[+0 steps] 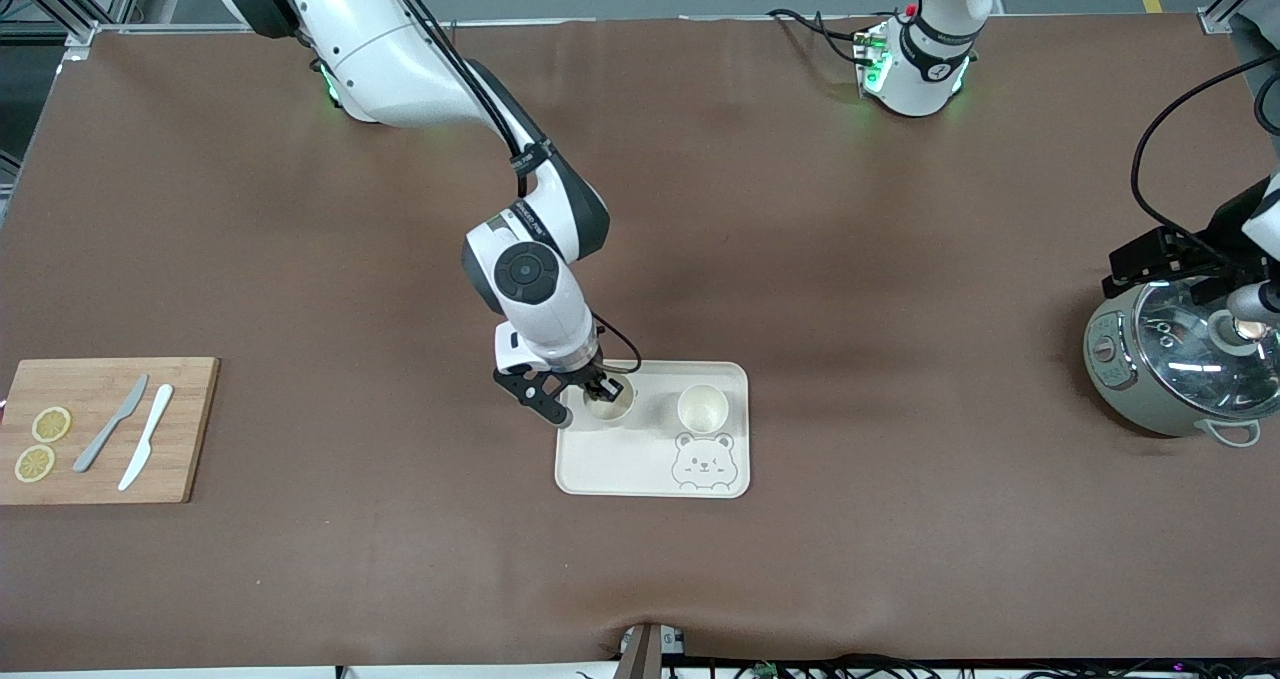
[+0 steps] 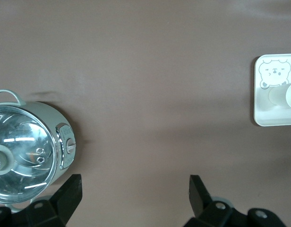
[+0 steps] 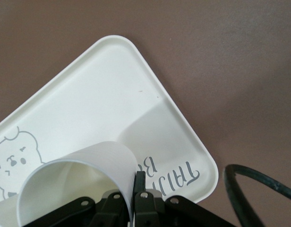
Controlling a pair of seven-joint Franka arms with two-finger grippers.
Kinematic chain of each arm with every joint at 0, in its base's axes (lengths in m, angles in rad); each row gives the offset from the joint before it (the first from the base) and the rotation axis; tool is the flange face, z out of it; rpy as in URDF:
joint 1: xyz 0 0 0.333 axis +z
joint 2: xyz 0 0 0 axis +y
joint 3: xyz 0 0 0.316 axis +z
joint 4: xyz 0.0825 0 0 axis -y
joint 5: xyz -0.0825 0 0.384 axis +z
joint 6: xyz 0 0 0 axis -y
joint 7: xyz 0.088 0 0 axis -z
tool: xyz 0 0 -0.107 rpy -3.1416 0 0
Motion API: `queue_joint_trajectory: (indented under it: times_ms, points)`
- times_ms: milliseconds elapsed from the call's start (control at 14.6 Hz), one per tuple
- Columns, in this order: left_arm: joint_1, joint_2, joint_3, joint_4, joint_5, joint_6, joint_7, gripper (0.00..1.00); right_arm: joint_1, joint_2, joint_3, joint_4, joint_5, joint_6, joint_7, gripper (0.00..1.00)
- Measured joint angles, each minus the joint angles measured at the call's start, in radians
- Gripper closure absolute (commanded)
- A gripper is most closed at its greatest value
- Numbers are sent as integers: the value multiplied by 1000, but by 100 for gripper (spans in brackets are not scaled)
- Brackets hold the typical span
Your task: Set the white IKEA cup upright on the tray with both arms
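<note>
Right hand (image 1: 604,391) pinches cup (image 1: 610,402) rim over tray (image 1: 620,464); left hand (image 2: 136,198) waits, spread.

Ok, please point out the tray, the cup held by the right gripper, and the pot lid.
tray (image 1: 620,469), front view, bare floor.
cup (image 3: 84,172), right wrist view, wall.
pot lid (image 2: 20,156), left wrist view, glass.

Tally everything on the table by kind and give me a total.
Cups: 2, one free on the tray, one pinched by the right gripper
Tray: 1
Cutting board: 1
Knives: 2, grey, white
Lemon slices: 2
Cooker pot with glass lid: 1
Total: 9
</note>
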Motion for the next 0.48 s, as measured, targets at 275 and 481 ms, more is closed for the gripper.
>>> queue_joint_trajectory:
  times_ms: [275, 481]
  points:
    - [-126, -32, 115, 0, 0, -32, 0, 0, 17, 25, 0, 1, -46, 23, 52, 100]
    - [-196, -58, 165, 0, 0, -47, 0, 0, 25, 35, 0, 1, -49, 36, 59, 100]
